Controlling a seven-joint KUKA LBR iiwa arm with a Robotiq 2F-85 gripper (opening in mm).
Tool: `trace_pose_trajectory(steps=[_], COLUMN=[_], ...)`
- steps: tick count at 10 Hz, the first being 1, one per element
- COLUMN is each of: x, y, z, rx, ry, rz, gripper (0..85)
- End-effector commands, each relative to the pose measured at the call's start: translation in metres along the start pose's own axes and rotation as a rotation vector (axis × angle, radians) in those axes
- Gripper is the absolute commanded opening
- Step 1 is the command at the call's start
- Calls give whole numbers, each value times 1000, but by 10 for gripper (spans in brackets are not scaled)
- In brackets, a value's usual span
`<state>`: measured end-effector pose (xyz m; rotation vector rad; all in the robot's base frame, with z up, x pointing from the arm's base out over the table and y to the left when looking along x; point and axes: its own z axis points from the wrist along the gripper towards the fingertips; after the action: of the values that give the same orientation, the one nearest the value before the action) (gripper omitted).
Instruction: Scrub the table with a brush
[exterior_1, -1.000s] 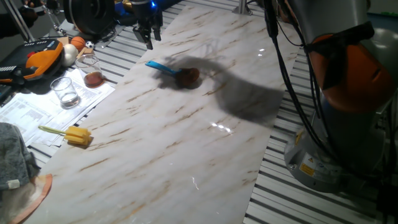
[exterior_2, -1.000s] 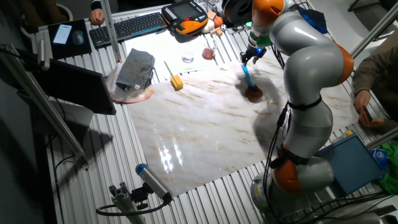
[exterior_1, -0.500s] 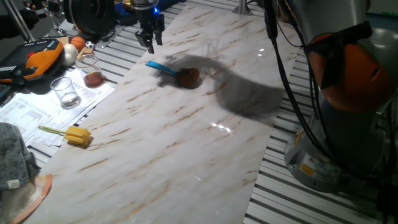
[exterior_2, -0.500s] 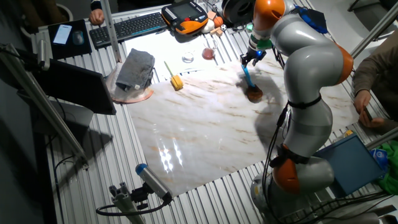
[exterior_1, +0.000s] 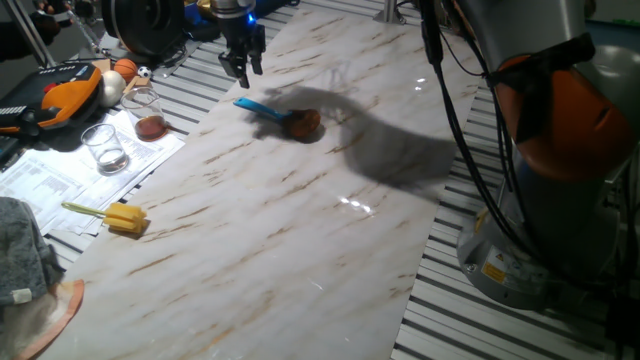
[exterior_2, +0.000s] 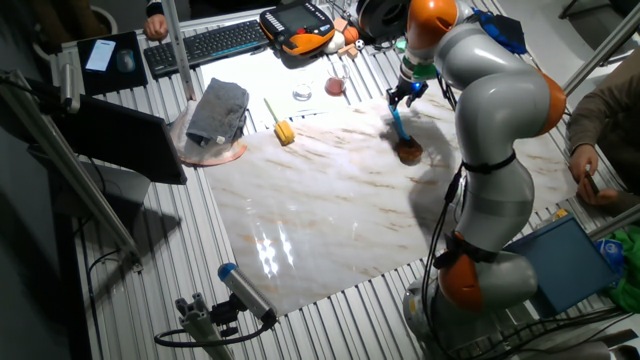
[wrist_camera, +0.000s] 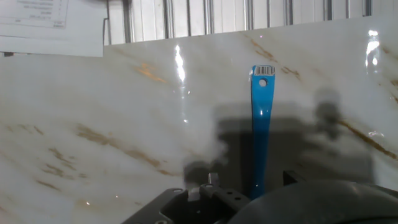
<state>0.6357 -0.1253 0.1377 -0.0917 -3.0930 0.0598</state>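
Note:
The brush (exterior_1: 281, 114) lies flat on the table (exterior_1: 300, 240), its blue handle pointing at the far edge and its reddish-brown head toward the middle. My gripper (exterior_1: 242, 70) hangs open just above the tip of the handle, with nothing held. From the other side, the gripper (exterior_2: 404, 93) stands over the top end of the brush (exterior_2: 402, 131). The hand view looks down on the blue handle of the brush (wrist_camera: 261, 124), lying on the marble table (wrist_camera: 93, 124); its head is hidden under the hand.
Left of the slab lie a yellow sponge on a stick (exterior_1: 118, 217), two glasses (exterior_1: 106, 148), papers, a grey cloth (exterior_1: 20, 250) and an orange pendant (exterior_1: 70, 92). The robot base (exterior_1: 550, 210) stands at the right. A person's hand (exterior_2: 583, 182) rests near the slab's far corner.
The gripper has stayed almost still above the handle tip. The brush has not moved.

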Motion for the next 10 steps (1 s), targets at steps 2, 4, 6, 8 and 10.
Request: trace_pose_trajectory(steps=[2, 4, 6, 8, 10], x=[0, 0, 0, 0, -10], y=[0, 0, 0, 0, -11], z=[0, 0, 0, 0, 23], rx=[3, 54, 44, 33, 1], ry=[24, 32, 22, -12, -42], rz=[41, 44, 25, 1, -22], gripper=[510, 510, 510, 510, 510])
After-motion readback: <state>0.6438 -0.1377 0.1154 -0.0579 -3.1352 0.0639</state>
